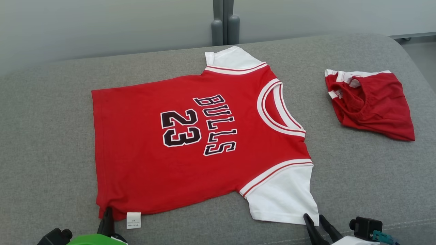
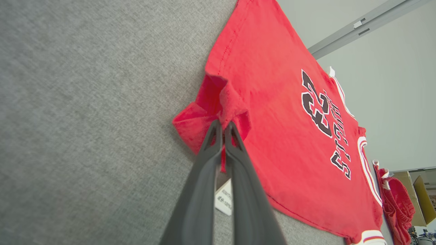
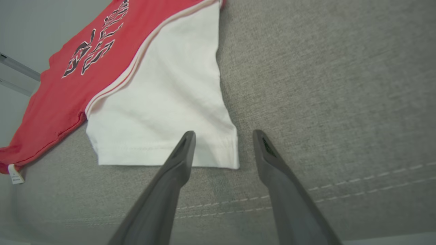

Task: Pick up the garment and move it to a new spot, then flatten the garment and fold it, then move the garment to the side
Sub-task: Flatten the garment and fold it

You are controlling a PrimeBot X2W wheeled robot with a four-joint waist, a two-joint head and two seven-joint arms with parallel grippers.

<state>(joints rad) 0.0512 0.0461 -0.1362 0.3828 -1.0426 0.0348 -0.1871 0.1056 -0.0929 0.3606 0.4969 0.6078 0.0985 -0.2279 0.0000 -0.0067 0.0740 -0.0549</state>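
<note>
The red jersey (image 1: pixel 143 163) lies flat on the middle of the grey cushion (image 1: pixel 368 183). Toward the cushion's near edge, the left gripper (image 2: pixel 223 126) pinches its bunched hem corner. The right gripper (image 3: pixel 223 141) gapes wide at the white sleeve (image 3: pixel 163 102) corner.

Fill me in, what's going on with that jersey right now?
A red Bulls jersey lies spread flat on the grey cushion. The robot's left hand is shut on the jersey's bottom hem corner, next to the care tag, with the cloth bunched at its fingertips. The right hand is open at the edge of the white sleeve and grips nothing. A second red garment sits crumpled off to the robot's right, with neither hand on it.
</note>
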